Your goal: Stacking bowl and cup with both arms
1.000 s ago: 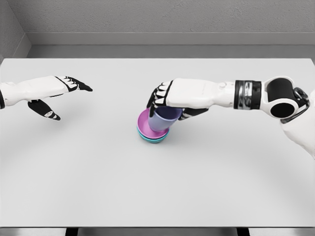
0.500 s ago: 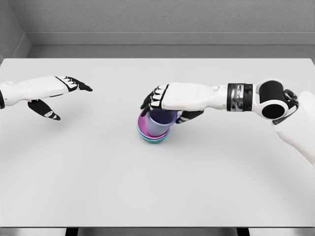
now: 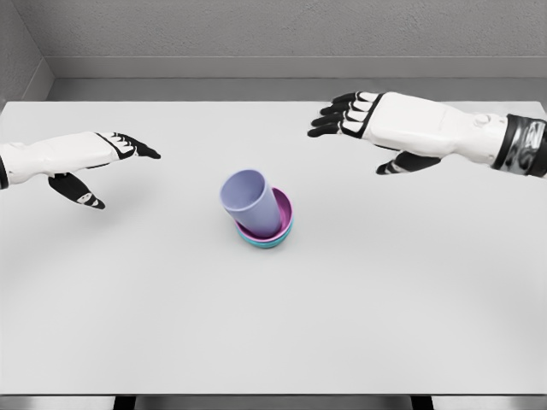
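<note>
Head view: a lavender cup [image 3: 250, 201] sits tilted inside a pink bowl [image 3: 282, 224], nested in a teal bowl [image 3: 272, 242], near the middle of the white table [image 3: 273, 325]; the left hand [image 3: 90, 162] hovers at the left edge, fingers spread and empty, while the right hand [image 3: 385, 128] hovers well apart up right, fingers loose and empty

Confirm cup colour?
Lavender cup, seen in the head view, sitting tilted in the pink bowl.
</note>
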Available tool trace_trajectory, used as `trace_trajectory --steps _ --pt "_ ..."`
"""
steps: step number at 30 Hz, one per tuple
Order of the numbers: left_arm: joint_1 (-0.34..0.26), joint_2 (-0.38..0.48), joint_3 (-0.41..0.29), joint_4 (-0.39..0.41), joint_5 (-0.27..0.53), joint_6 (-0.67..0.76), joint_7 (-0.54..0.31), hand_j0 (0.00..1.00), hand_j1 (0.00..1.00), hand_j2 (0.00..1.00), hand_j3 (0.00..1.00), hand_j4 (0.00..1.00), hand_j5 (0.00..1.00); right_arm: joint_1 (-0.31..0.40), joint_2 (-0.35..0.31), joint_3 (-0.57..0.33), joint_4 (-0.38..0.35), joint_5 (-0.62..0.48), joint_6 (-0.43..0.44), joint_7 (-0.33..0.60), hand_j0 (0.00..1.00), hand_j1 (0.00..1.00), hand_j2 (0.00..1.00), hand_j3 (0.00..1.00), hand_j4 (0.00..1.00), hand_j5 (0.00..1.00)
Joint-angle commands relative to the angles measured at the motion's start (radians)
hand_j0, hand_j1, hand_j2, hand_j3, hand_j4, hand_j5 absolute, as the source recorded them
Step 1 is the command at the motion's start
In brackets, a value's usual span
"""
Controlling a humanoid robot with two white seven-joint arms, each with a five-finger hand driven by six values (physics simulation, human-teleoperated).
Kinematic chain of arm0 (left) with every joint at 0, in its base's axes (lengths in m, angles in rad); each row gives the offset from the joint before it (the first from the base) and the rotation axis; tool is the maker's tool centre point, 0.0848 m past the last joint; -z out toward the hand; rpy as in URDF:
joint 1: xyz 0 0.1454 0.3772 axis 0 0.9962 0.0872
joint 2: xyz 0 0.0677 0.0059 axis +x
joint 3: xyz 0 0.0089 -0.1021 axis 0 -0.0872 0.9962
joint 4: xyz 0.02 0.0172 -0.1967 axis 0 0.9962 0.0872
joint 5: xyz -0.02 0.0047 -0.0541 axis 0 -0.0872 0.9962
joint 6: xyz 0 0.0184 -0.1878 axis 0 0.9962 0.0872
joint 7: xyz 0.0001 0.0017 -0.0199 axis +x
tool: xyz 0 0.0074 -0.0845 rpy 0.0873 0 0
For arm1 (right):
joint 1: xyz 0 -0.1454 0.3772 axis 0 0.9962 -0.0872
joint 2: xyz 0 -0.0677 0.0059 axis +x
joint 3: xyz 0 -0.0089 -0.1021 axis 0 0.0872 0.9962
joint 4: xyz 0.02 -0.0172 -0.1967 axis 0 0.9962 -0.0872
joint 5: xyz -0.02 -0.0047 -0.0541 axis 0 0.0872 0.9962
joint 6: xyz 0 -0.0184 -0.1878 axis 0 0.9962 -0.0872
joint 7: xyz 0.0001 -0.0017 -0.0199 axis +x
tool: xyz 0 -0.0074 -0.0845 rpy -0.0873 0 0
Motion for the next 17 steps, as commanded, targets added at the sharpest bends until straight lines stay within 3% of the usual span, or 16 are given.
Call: trace_trajectory --steps 1,4,8,17 --pt "-0.002 0.002 0.000 0.000 0.006 0.003 0.000 1.00 1.00 1.00 1.00 1.00 1.00 0.011 -0.076 -0.104 -0.007 -0.041 0.004 -0.001 1.00 1.00 1.00 1.00 1.00 1.00" --pt "0.000 0.002 0.000 0.001 0.008 0.003 0.000 1.00 1.00 1.00 1.00 1.00 1.00 0.078 -0.087 -0.113 0.017 -0.041 0.004 -0.001 1.00 1.00 1.00 1.00 1.00 1.00" --pt "0.000 0.002 0.000 0.006 0.008 0.003 0.000 1.00 1.00 1.00 1.00 1.00 1.00 0.104 -0.089 -0.113 0.054 -0.041 0.004 -0.001 1.00 1.00 1.00 1.00 1.00 1.00" --pt "0.000 0.002 0.000 0.005 0.006 0.003 0.000 1.00 1.00 1.00 1.00 1.00 1.00 0.106 -0.089 -0.107 0.068 -0.041 0.004 -0.001 1.00 1.00 1.00 1.00 1.00 1.00"
